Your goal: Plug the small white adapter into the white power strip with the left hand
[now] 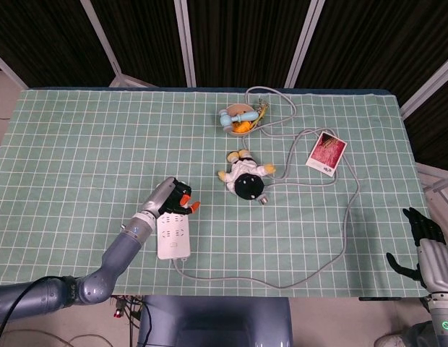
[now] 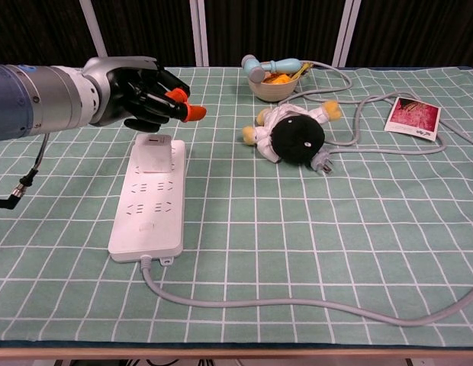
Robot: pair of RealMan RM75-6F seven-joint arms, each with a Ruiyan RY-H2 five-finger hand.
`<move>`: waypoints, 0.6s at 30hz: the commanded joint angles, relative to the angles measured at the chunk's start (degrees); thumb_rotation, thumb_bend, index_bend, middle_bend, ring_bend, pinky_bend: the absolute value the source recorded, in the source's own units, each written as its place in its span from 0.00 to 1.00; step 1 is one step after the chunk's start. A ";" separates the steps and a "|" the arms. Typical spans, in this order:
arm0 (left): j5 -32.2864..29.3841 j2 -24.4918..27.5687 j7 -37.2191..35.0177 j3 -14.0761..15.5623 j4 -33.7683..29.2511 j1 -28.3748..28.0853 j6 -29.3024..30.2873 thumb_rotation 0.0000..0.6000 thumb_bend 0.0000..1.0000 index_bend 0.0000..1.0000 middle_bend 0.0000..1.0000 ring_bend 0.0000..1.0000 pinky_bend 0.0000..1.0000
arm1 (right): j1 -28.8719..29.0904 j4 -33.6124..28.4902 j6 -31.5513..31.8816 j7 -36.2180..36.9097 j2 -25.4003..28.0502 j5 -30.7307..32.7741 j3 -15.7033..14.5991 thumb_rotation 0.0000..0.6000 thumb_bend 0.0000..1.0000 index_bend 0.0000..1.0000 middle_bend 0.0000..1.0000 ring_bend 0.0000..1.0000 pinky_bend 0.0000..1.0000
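The white power strip (image 2: pixel 149 206) lies lengthwise at the left of the table, also seen from above (image 1: pixel 173 235). The small white adapter (image 2: pixel 155 152) stands seated in the strip's far end. My left hand (image 2: pixel 141 95) hovers just above and behind the adapter without touching it, its orange-tipped fingers pointing right and holding nothing. In the head view the left hand (image 1: pixel 175 199) covers the strip's far end and hides the adapter. My right hand (image 1: pixel 426 246) hangs empty beyond the table's front right corner, fingers apart.
A black-and-white plush doll (image 2: pixel 294 133) lies mid-table with a loose plug (image 2: pixel 326 164) beside it. A bowl of toys (image 2: pixel 273 80) stands at the back, a photo card (image 2: pixel 413 118) far right. The strip's grey cable (image 2: pixel 297 305) runs along the front edge.
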 commanded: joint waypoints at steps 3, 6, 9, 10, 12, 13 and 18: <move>0.85 -0.43 -1.80 1.18 1.52 -0.28 -1.93 1.00 0.32 0.89 1.00 1.00 1.00 | 0.01 0.03 -0.02 0.00 0.00 0.03 0.02 1.00 0.37 0.00 0.00 0.00 0.00; 1.71 -0.47 -2.86 1.57 2.06 0.12 -2.04 1.00 0.32 0.89 1.00 1.00 1.00 | 0.01 0.05 -0.02 -0.03 -0.01 -0.04 -0.01 1.00 0.37 0.00 0.00 0.00 0.00; 2.47 -0.26 -4.13 1.61 2.33 0.46 -2.50 1.00 0.32 0.89 1.00 1.00 1.00 | 0.01 0.05 -0.01 -0.12 -0.05 0.00 -0.01 1.00 0.37 0.00 0.00 0.00 0.00; 2.64 -0.22 -4.46 1.60 2.38 0.54 -2.65 1.00 0.32 0.89 1.00 1.00 1.00 | 0.01 0.05 -0.01 -0.15 -0.06 0.00 -0.01 1.00 0.37 0.00 0.00 0.00 0.00; 3.16 -0.05 -5.64 1.58 2.57 0.78 -3.49 1.00 0.32 0.89 1.00 1.00 1.00 | 0.00 0.05 0.00 -0.28 -0.09 0.02 -0.02 1.00 0.37 0.00 0.00 0.00 0.00; 3.36 0.02 -6.23 1.59 2.76 0.88 -3.96 1.00 0.32 0.89 1.00 1.00 1.00 | 0.01 0.05 0.01 -0.35 -0.11 0.02 -0.02 1.00 0.37 0.00 0.00 0.00 0.00; 4.75 -0.16 -9.36 1.55 4.13 1.37 -6.26 1.00 0.32 0.90 1.00 1.00 1.00 | -0.01 0.03 0.02 -0.49 -0.16 0.11 -0.01 1.00 0.37 0.00 0.00 0.00 0.00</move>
